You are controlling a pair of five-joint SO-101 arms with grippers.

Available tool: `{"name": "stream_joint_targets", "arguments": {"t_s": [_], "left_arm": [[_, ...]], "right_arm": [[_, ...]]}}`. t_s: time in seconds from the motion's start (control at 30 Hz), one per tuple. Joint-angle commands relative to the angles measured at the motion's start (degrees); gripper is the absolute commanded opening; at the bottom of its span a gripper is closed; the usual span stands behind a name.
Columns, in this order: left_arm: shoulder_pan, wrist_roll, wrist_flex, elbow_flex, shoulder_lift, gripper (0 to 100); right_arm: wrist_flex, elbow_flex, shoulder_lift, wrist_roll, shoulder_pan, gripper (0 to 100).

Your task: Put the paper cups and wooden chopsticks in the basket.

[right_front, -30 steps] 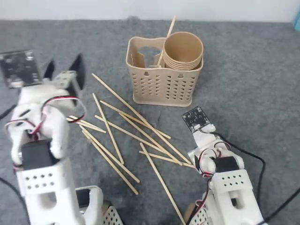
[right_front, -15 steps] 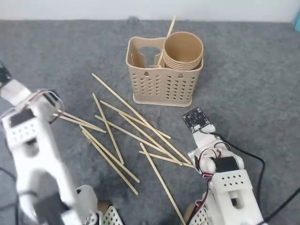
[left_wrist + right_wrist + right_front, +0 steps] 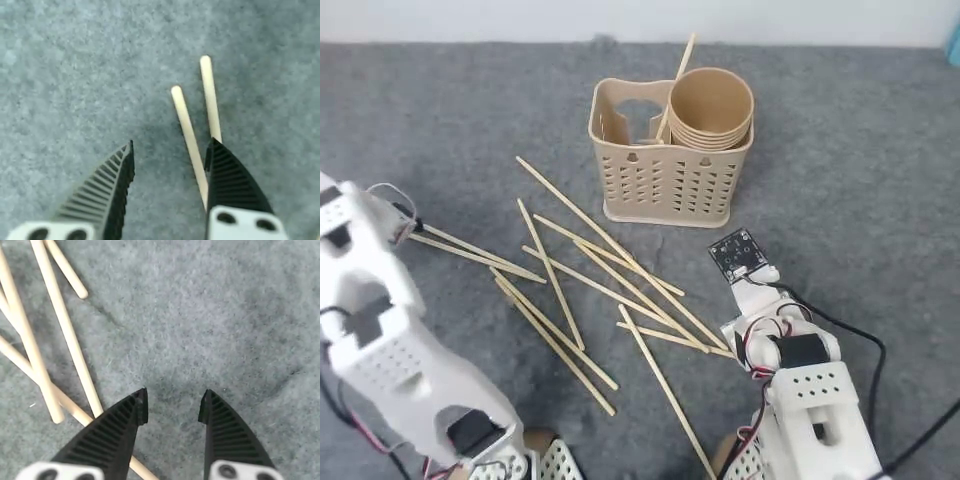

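Both pairs of jaws stand apart, the left beside two chopsticks [image 3: 186,125]

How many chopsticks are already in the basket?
1. The chopstick stands tilted in the basket, next to the stacked cups. More could be hidden behind the basket wall.

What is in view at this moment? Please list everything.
basket: one, beige, far middle of the carpet
paper cups: one nested stack, brown, in the basket's right-hand compartment as the high view shows it
standing chopstick: one, pale wood, leaning up out of the basket beside the cups
loose chopsticks: about eleven, pale wood, scattered on the carpet in front of the basket
carpet: one, grey, under everything
left gripper: one, black fingers, open, over two chopstick ends
right gripper: one, black fingers, open, over bare carpet beside chopsticks
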Motion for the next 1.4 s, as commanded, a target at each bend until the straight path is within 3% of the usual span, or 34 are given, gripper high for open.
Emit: {"name": "stream_joint_targets", "arguments": {"t_s": [0.0,0.37,0.67,0.9,1.03,1.37], "left_arm": [[-0.70,0.88,4.48,-7.69,2.11,22],[-1.32,0.79,3.96,-9.45,4.40,21],[-0.79,0.79,1.58,-9.80,6.51,5],[0.88,0.79,2.37,-10.15,6.77,6],[0.62,0.88,9.49,-13.85,2.02,6],[0.79,5.54,12.22,-15.96,0.70,16]], "right_arm": [[-1.10,-0.44,-0.48,0.44,0.40,18.3],[-0.66,-0.44,-0.84,0.44,0.40,18.3],[-0.57,-0.44,-0.84,0.44,0.40,18.3],[-0.57,-0.44,-0.66,0.44,0.40,18.3],[-0.57,-0.44,-0.66,0.44,0.40,18.3],[-0.57,-0.44,-0.57,0.44,0.40,18.3]]}}
